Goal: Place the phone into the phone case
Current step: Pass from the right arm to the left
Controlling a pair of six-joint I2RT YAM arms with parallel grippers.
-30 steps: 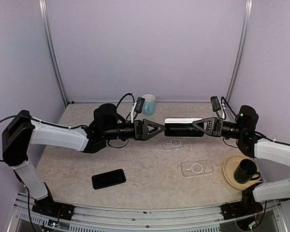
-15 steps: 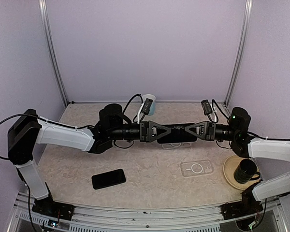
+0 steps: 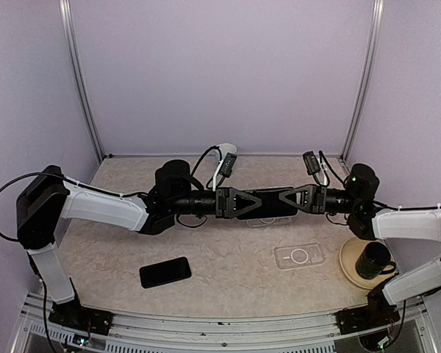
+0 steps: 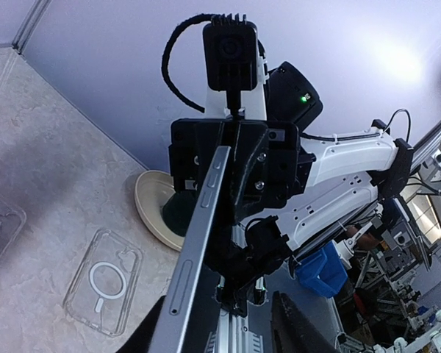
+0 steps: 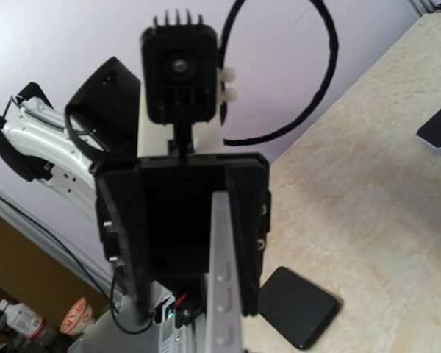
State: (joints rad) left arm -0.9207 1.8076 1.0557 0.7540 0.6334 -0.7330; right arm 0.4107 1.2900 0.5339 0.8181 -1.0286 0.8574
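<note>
A dark phone (image 3: pixel 270 204) with a silver edge (image 4: pixel 198 243) hangs level above the table, between both arms. My right gripper (image 3: pixel 288 200) is shut on its right end. My left gripper (image 3: pixel 251 202) straddles its left end, open. In the left wrist view one finger lies against the silver edge and the other finger (image 4: pixel 298 327) stands apart from the phone. A clear phone case (image 3: pixel 268 219) with a white ring lies on the table just below the phone. The right wrist view shows the phone's edge (image 5: pixel 224 294) with three buttons and the left gripper's body beyond it.
A second clear case (image 3: pixel 299 256) (image 4: pixel 103 283) lies at the front right. A cream plate (image 3: pixel 350 271) carries a black mug (image 3: pixel 373 259) at the right edge. Another black phone (image 3: pixel 165 272) (image 5: pixel 298 305) lies flat at the front left. A pale cup (image 3: pixel 224 149) stands at the back.
The two grippers have come together at the middle. The phone moved left and slightly lower. My left gripper's jaws have narrowed around its left end.
</note>
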